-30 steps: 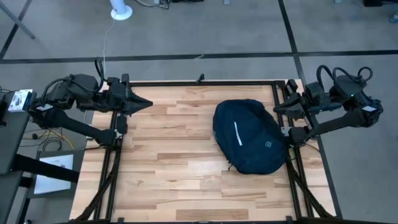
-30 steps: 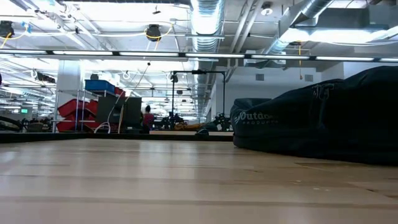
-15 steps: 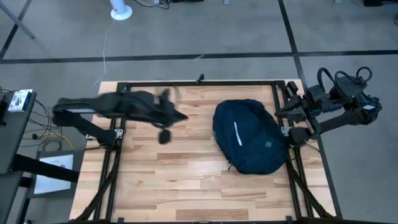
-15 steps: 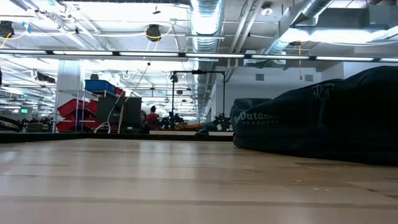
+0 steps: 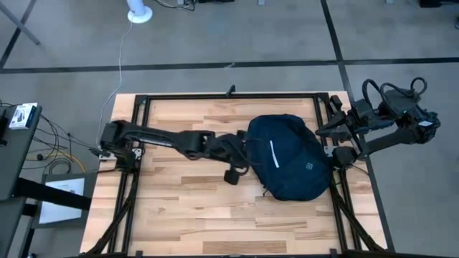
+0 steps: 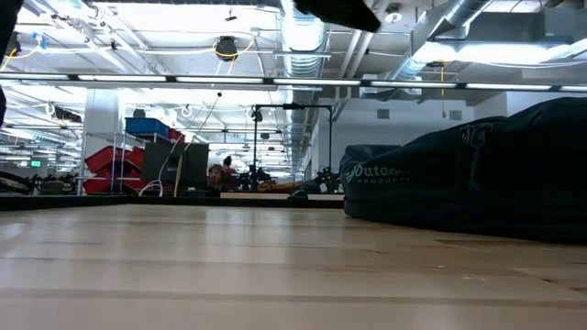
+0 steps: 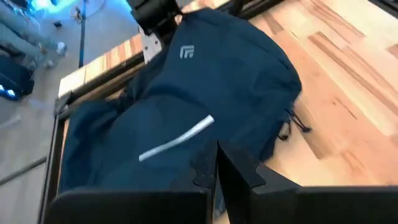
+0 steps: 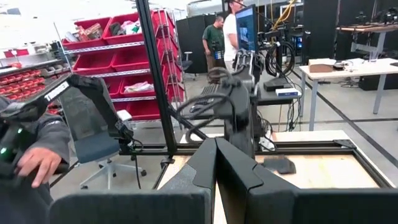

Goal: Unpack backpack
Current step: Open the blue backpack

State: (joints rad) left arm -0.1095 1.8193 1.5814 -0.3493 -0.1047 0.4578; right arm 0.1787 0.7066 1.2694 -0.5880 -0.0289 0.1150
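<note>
1. Pale wood planks form the counter, framed by black rails, with a grey floor around it and a workshop hall beyond.
2. A large, rounded, dark navy fabric backpack with a short white stripe and small white logo lies on the counter's right half, near the right edge.
3. The left end effector reaches across the counter to the backpack's left side, its fingers pressed together with nothing between them in the wrist view.
4. The right end effector waits at the counter's right edge beside the backpack, fingers likewise closed on nothing.
5. A person's hand shows in the room beyond.
</note>
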